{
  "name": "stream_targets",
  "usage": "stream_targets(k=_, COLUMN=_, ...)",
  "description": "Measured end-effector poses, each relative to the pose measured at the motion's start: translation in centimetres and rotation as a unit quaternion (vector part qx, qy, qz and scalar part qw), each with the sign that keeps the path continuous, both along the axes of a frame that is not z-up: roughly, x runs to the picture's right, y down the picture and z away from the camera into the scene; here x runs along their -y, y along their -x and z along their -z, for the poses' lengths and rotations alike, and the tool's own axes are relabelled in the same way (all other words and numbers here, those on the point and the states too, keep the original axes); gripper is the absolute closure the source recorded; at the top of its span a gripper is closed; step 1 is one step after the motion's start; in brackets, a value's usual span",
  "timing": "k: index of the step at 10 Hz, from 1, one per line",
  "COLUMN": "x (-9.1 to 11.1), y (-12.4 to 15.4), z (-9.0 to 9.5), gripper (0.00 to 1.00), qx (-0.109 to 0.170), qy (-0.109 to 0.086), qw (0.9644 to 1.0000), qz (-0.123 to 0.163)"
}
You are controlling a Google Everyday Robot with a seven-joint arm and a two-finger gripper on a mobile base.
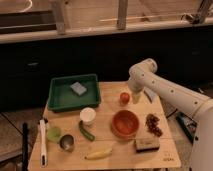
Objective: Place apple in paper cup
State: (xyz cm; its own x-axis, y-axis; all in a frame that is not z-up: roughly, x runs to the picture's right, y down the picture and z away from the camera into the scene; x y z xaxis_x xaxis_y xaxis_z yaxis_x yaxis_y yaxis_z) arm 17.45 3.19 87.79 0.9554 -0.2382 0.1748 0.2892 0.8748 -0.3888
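Note:
The apple (124, 97) is a small round red-orange fruit on the wooden table (165, 150), at the far middle right. The paper cup (87, 115) is white with a pale rim and stands upright left of centre, near a green cucumber. My gripper (135, 97) hangs from the white arm just right of the apple, close beside it well above the table. The apple rests on the table, apart from the cup.
A green tray (57, 97) with a grey sponge (78, 88) is at the back left. A red-orange bowl (125, 124), grapes (152, 124), a brown block (147, 144), a banana (98, 153), a metal cup (67, 143), a pale green object (53, 133) and a white tool (42, 141) lie around.

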Motion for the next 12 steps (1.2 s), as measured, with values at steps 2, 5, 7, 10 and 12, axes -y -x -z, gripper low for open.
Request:
stream_targets(k=2, x=-0.1, y=0.0, z=-0.7, gripper=0.20, qx=0.008, qy=0.002, qw=0.9999, qz=0.007)
stream_targets(k=5, x=-0.4, y=-0.3, z=-1.8, gripper=0.20, qx=0.020, qy=0.006, qw=0.9996, qz=0.018)
stream_targets(k=7, x=-0.4, y=-0.2, z=-2.5, gripper=0.20, qx=0.029, qy=0.009, qw=0.9991, qz=0.028)
stream_targets(k=10, x=-0.5, y=-0.3, z=-3.1, gripper=0.20, qx=0.042, qy=0.012, qw=0.9983, qz=0.039)
stream_targets(k=12, x=-0.6, y=-0.4, z=-3.8, gripper=0.20, qx=0.056, qy=0.017, qw=0.9971, qz=0.050)
